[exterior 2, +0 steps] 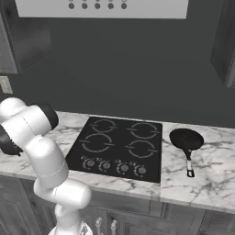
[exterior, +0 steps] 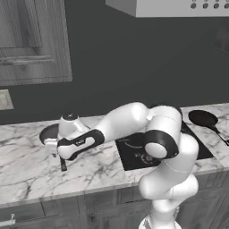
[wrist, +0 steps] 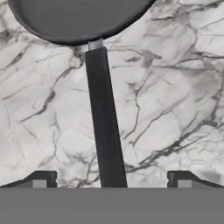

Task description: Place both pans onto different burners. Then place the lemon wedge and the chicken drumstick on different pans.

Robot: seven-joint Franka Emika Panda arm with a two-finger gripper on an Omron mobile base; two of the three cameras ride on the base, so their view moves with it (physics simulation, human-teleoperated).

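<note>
A wide pan (exterior: 48, 133), grey inside, lies on the marble counter left of the cooktop, its long dark handle (wrist: 103, 118) pointing toward the counter's front. My gripper (wrist: 111, 180) hangs just above that handle, open, one fingertip (wrist: 39, 179) on each side of it and neither touching. In the left base view the gripper (exterior: 57, 154) sits over the handle's part closer to the pan. A smaller all-black pan (exterior 2: 186, 138) rests on the counter right of the cooktop. The burners (exterior 2: 103, 125) are pale rings on the black cooktop (exterior: 134, 152). The lemon wedge and the chicken drumstick are out of view.
Round knobs (exterior 2: 124, 168) line the cooktop's front. A range hood (exterior 2: 101, 7) hangs above it, and a wall cabinet (exterior: 33, 40) hangs over the left counter. The counter (exterior: 27, 170) drops off at its front edge near the handle's tip.
</note>
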